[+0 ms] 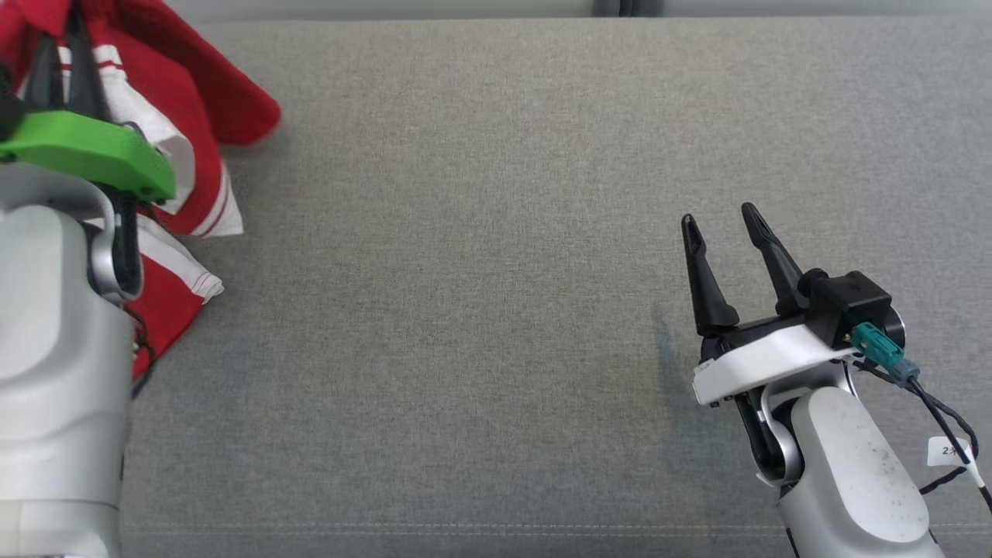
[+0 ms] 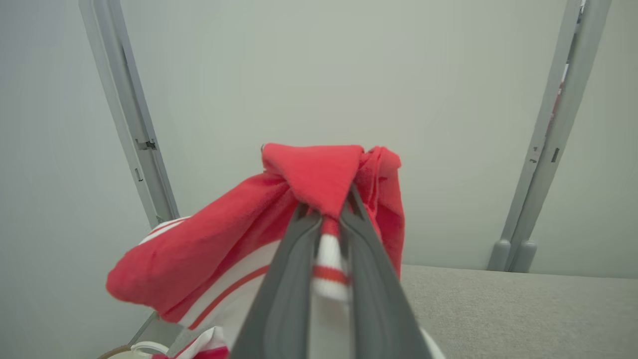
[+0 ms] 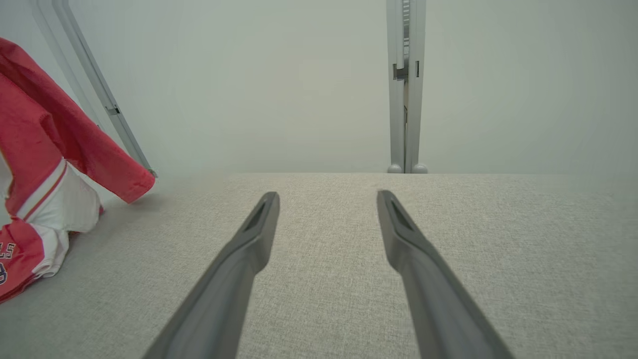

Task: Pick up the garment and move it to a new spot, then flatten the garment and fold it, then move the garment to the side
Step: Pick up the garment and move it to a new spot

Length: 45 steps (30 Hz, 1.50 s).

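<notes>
Your left gripper [image 2: 326,212] is pinching the shirt [image 2: 224,239] tight, at the upper left of the head view. Its two fingers are squeezing together on a bunched bit of red cloth, and a white and red stripe is poking out between them. The shirt is hanging from that pinch, and its low end seems to be resting on the grey top [image 1: 480,271] at the left edge. Your right gripper [image 1: 721,217] is standing wide open at the lower right, holding nothing, well apart from the shirt. The shirt is looking soft, light and floppy, so I think it is going to droop and swing. One pinch is bunching it up. For flattening, try taking a hem or shoulder edge with the free gripper.
</notes>
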Motion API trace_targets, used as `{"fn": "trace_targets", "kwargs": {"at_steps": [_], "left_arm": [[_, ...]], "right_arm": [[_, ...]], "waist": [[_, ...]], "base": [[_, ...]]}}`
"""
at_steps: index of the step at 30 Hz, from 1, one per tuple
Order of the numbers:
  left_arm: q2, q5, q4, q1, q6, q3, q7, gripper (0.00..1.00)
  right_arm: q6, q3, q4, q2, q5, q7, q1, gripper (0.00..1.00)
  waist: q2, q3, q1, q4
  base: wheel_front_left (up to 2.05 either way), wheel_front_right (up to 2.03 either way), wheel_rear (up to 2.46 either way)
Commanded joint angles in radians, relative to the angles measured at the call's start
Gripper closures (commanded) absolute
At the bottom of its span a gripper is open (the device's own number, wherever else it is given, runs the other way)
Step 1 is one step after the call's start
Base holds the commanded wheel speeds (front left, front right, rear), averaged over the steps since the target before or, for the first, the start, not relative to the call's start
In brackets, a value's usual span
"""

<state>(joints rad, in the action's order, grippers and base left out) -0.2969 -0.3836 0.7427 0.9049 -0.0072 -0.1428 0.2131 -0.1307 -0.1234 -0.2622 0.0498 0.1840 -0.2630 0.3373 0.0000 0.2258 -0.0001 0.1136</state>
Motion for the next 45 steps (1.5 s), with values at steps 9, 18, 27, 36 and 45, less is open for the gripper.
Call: {"fn": "trace_targets", "kwargs": {"at_steps": [9, 18, 27, 36, 45], "left_arm": [[0.062, -0.010, -0.362, -0.279, 0.057, -0.045, -0.049, 1.00], [0.096, -0.006, -0.545, -0.415, 0.090, -0.112, -0.138, 1.00], [0.153, -0.009, -0.457, -0.337, 0.046, -0.186, -0.147, 1.00], [0.204, -0.018, -0.252, -0.228, 0.011, -0.242, -0.157, 1.00], [0.237, -0.030, -0.083, -0.220, -0.063, -0.366, -0.174, 1.00]], "right_arm": [[0.000, 0.009, 0.018, 0.003, 0.011, -0.004, -0.051, 0.00], [0.000, 0.012, 0.027, 0.003, -0.022, -0.004, -0.040, 0.00], [0.000, 0.035, 0.043, 0.002, -0.023, -0.004, -0.022, 0.00], [0.000, 0.029, 0.051, 0.002, 0.019, -0.004, -0.006, 0.00], [0.000, 0.035, 0.053, 0.002, 0.032, -0.004, -0.001, 0.00]], "waist": [[0.0000, -0.093, 0.0001, -0.083], [0.0000, -0.075, 0.0001, -0.231], [0.0000, -0.021, 0.0001, -0.349], [0.0000, 0.037, 0.0001, -0.417], [0.0000, 0.066, 0.0001, -0.416]], "base": [[0.00, 0.00, 0.00], [0.00, 0.00, 0.00], [0.00, 0.00, 0.00], [0.00, 0.00, 0.00], [0.00, 0.00, 0.00]]}}
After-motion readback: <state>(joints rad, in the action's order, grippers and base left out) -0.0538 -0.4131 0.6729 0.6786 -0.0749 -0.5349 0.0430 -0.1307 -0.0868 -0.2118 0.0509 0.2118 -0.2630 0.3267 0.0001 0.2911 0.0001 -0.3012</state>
